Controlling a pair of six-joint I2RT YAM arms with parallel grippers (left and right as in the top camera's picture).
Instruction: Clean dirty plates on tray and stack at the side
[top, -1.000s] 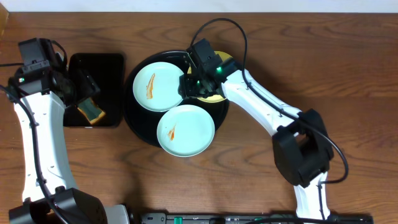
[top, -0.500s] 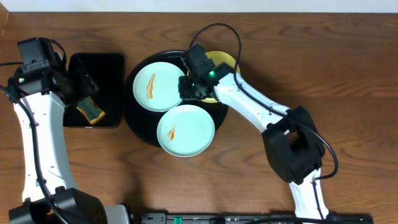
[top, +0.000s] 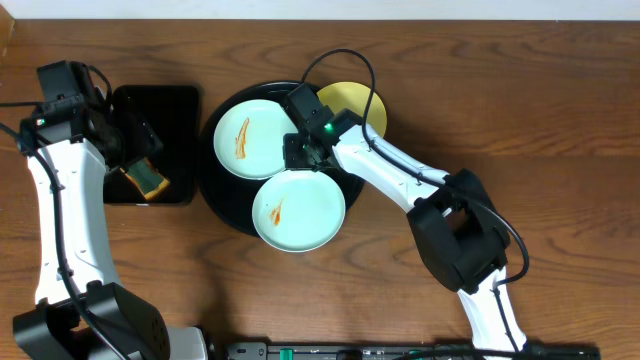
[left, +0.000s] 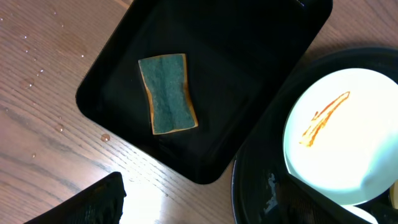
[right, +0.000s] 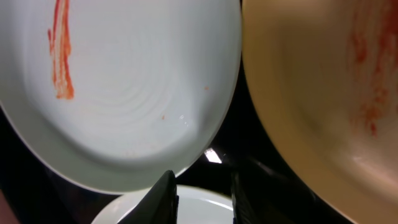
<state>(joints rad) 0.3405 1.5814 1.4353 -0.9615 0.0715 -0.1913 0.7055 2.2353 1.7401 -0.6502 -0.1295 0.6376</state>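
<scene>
The right hand (top: 303, 152) hangs low over the middle of the round black tray (top: 222, 190), in the dark gap where the three plates come closest. From it, the far blue-green plate (top: 250, 140) lies just to the left. The near blue-green plate (top: 298, 210) lies just on its near side. The yellow plate (top: 358, 103) lies to the far right, partly under the arm and, it seems, overhanging the tray's rim. The plates are round, so no axis matters; the move probably turns on which rim the fingers meet.

In the right wrist view the fingers (right: 163, 193) stand close together with a narrow gap. They point at the black strip between the far plate's edge and the near plate's rim. Their tips are in view, still apart, and they pinch nothing yet. Each blue-green plate carries an orange streak, and the yellow one is smeared too.

The right arm is much the nearer to all three plates. The left hand (top: 130, 148) hovers over the rectangular black tray (top: 185, 100) at the left of the worktop (top: 560, 120), its fingers spread wide and empty above the sponge (left: 168, 93).

The plates sit so close that lifting one by its rim could nudge its neighbours
</scene>
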